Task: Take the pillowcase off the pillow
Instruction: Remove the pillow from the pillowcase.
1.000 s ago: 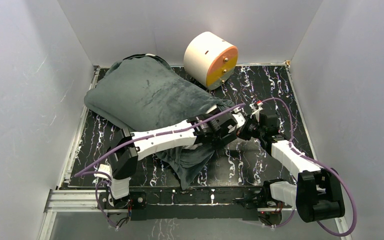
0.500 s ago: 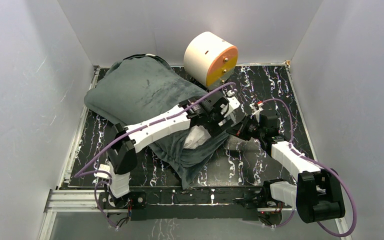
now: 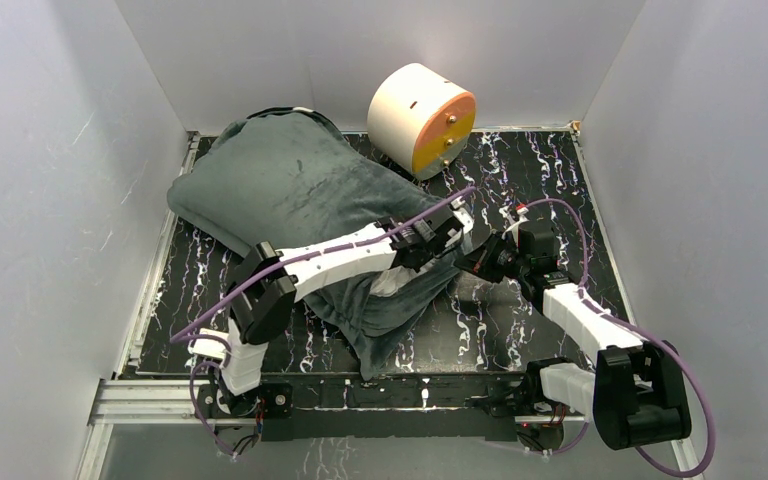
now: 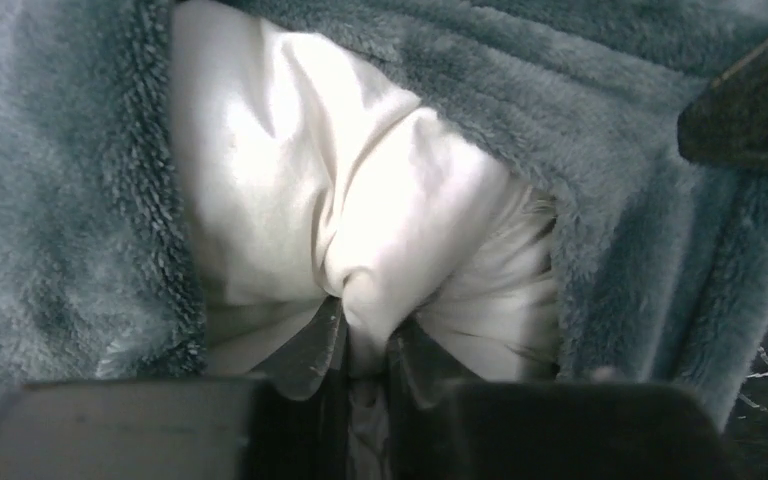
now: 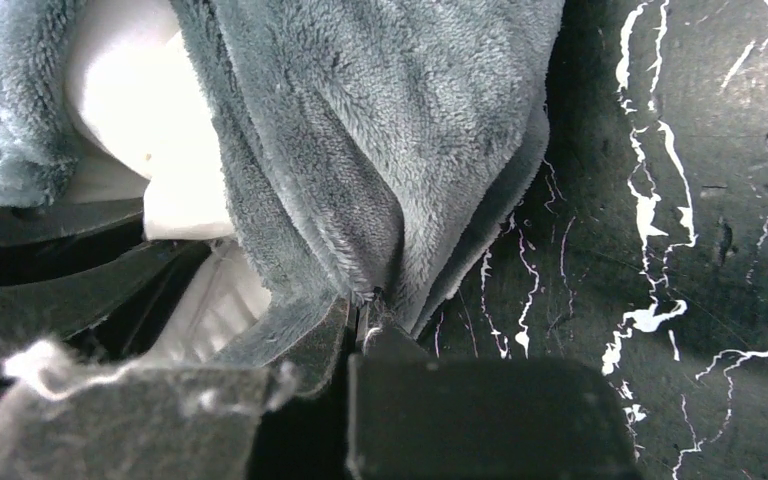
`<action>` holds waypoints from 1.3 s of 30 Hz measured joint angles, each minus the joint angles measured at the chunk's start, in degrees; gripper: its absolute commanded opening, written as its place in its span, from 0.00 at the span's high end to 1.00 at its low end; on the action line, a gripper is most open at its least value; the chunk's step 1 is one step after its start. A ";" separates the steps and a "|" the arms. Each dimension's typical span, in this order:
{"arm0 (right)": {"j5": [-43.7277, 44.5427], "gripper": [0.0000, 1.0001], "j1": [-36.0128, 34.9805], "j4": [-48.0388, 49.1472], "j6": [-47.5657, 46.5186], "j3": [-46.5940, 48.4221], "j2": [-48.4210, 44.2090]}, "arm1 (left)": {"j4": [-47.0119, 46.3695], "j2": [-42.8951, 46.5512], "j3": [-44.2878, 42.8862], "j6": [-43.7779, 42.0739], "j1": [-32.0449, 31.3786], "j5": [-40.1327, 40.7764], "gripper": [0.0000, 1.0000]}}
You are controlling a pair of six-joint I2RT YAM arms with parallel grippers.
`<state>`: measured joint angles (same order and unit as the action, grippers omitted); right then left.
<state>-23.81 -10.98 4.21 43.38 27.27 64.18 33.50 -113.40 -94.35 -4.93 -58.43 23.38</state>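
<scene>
The pillowcase (image 3: pixel 290 190) is a plush, dark grey-green sleeve, and it is not yet off the pillow. It lies as a plump, rumpled mound on the left half of the dark marbled worktop (image 3: pixel 530 170), running from the far left corner toward the near middle. A thin sliver of black and white shows along its far edge. Its near end is slack and creased, hanging in loose folds with the mouth gaping open. The pillow (image 4: pixel 340 200) is plain white with smooth fabric. Only a bulging corner is exposed through that opening, bunched into a puckered fold and framed by the fuzzy grey hem on both sides.
</scene>
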 measured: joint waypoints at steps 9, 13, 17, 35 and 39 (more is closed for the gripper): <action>4.55 1.00 -0.20 -7.72 -1.03 4.70 1.38 | -8.44 9.79 11.82 1.33 -0.02 -2.10 1.00; -0.57 0.96 1.22 -9.22 -2.49 7.61 6.08 | -11.74 19.52 20.20 1.66 0.42 -6.40 1.00; -11.65 0.77 2.01 -9.01 -4.37 8.63 6.60 | -12.68 28.46 26.91 2.19 1.22 -10.82 1.00; -12.90 0.35 1.44 -13.07 -12.55 17.77 6.08 | -6.19 32.15 28.15 6.23 1.73 -12.22 1.00; -8.44 0.71 -5.88 -14.86 -14.19 21.99 12.41 | -6.12 32.20 28.15 6.34 1.79 -12.41 1.00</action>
<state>-32.25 -16.86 -10.66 29.19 49.25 76.60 27.38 -81.21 -66.19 1.41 -56.64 10.96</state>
